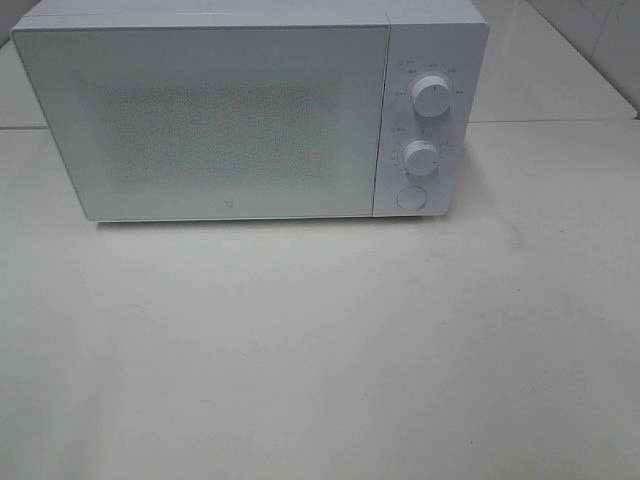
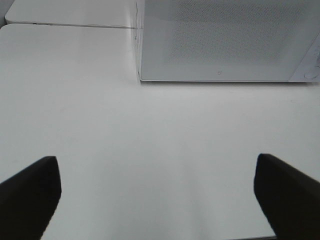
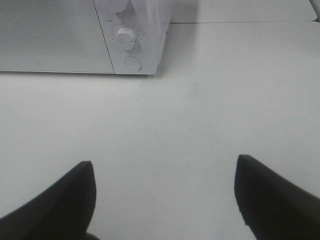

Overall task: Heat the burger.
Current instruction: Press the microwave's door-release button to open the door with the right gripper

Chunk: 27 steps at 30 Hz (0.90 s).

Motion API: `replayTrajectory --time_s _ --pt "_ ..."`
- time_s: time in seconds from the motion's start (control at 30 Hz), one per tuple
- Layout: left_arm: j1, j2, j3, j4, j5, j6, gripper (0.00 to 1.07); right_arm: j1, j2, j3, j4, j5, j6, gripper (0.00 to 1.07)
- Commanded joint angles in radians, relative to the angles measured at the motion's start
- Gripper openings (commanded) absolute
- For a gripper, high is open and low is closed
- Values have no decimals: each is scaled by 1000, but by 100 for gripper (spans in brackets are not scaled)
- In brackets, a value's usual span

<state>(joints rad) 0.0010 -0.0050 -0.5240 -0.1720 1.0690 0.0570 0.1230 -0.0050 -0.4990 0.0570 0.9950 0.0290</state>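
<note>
Left gripper: jaws spread wide, nothing between them, only bare table underneath. Right gripper: also well apart, a little less so, and just as empty. Neither one touches anything.

Looking outward, the microwave stands ahead of both of us at the back of the table. Its door is shut flush. On the panel at its right side sit the upper knob, the lower knob and, under them, the round button. That panel lies on my right gripper's side.

The burger? I can't find it in any view. It isn't on the table, and the door's dotted screen is too pale to see through, so whether the oven holds anything I cannot tell.

My read: I'm parked between steps. If the burger is inside, the next move is a knob turn, which calls for narrowing the right jaws around that small dial. If not, the round button likely releases the door, and a firm straight press comes first.
</note>
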Motion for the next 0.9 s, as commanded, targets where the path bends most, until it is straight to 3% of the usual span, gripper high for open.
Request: replayTrajectory --time_s 0.03,0.47,0.9 --pt "2 -15 2 -7 -6 -4 98 -6 -26 1 -4 -4 7 76" --pt "2 -15 2 -7 -6 -4 98 -6 17 -30 -4 -57 6 76" --pt "2 -15 2 -7 -6 -4 98 -6 297 12 -5 -396 -41 76"
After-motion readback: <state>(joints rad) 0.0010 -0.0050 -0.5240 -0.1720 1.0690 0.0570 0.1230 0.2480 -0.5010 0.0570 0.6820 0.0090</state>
